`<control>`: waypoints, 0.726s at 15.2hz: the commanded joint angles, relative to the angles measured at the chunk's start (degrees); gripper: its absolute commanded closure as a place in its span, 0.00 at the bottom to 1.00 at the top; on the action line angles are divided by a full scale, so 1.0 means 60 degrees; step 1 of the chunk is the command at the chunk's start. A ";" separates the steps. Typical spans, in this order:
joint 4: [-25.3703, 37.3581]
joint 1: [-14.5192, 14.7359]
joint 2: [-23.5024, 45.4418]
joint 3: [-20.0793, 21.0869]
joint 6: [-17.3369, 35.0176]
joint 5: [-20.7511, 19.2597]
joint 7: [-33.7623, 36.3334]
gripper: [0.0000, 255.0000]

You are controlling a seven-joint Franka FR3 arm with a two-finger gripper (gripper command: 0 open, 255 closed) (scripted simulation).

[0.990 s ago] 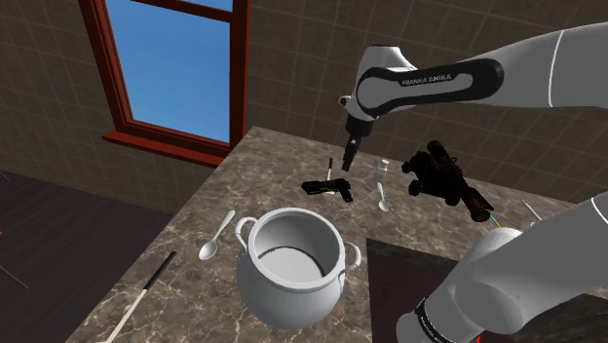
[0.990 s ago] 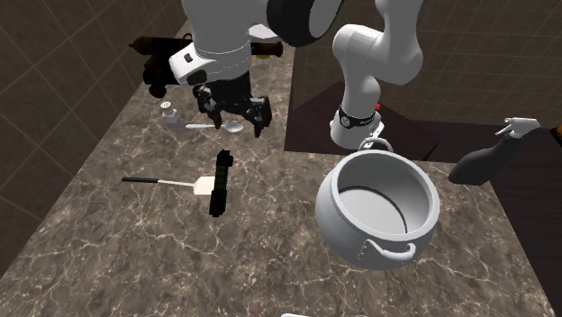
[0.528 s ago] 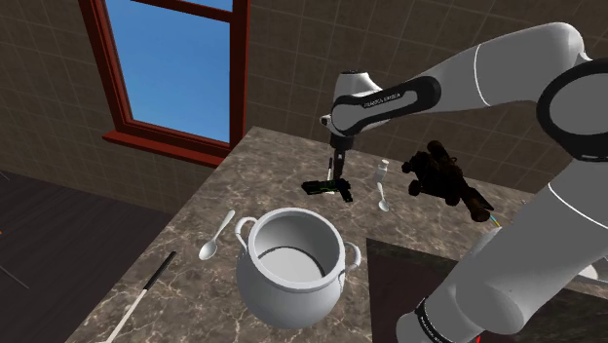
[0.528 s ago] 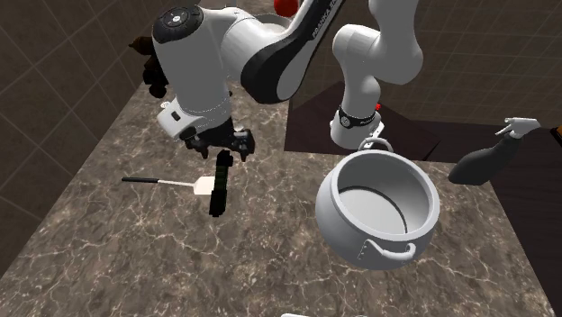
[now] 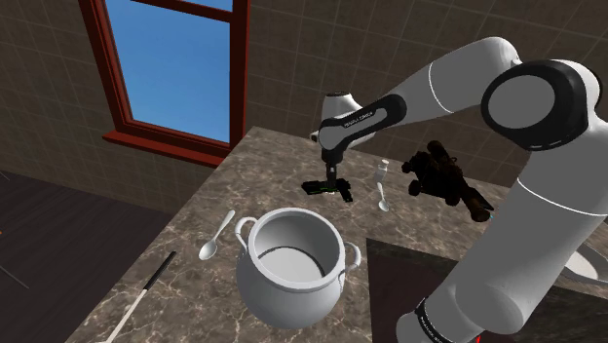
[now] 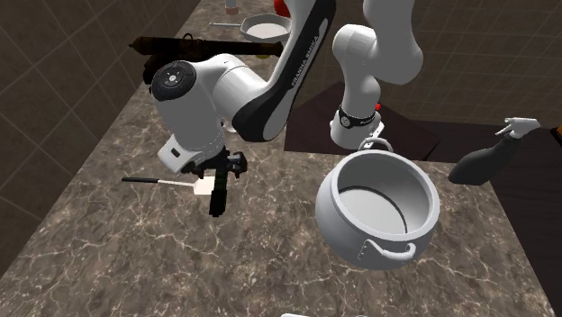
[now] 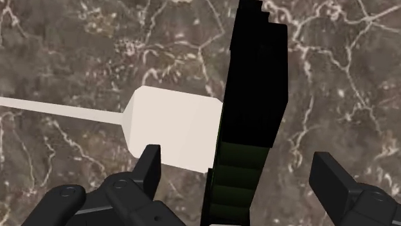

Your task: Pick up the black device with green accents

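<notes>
Claw (image 7: 236, 160) down over the black device (image 7: 252, 109), spread wide, gripping nothing.
Device is a long black bar with green segments at the end nearest the claw. It lies flat on the marbled table (image 6: 135, 261), closer to the edge by the stand than to the wall-side edge. Wrist view: fingers (image 7: 149, 170) straddle it, one per side, gap visible on both sides, no contact. One finger hangs over the white spatula blade (image 7: 172, 128), which butts against the device's long side. Second exterior view: claw sits low at the device's end nearer the stand. White two-handled pot (image 5: 287, 292) stands well apart from it, toward the table's edge by the stand.
</notes>
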 commanded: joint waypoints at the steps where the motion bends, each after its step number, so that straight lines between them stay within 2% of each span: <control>1: -0.0059 -0.0004 0.0192 0.0004 0.0253 0.0007 0.0016 0.00; 4: -0.0110 -0.0011 0.0333 0.0005 0.0443 0.0015 0.0029 0.00; 5: -0.0093 -0.0011 0.0351 0.0006 0.0444 0.0018 0.0029 1.00; 11: -0.0106 -0.0011 0.0350 0.0006 0.0457 0.0017 0.0031 1.00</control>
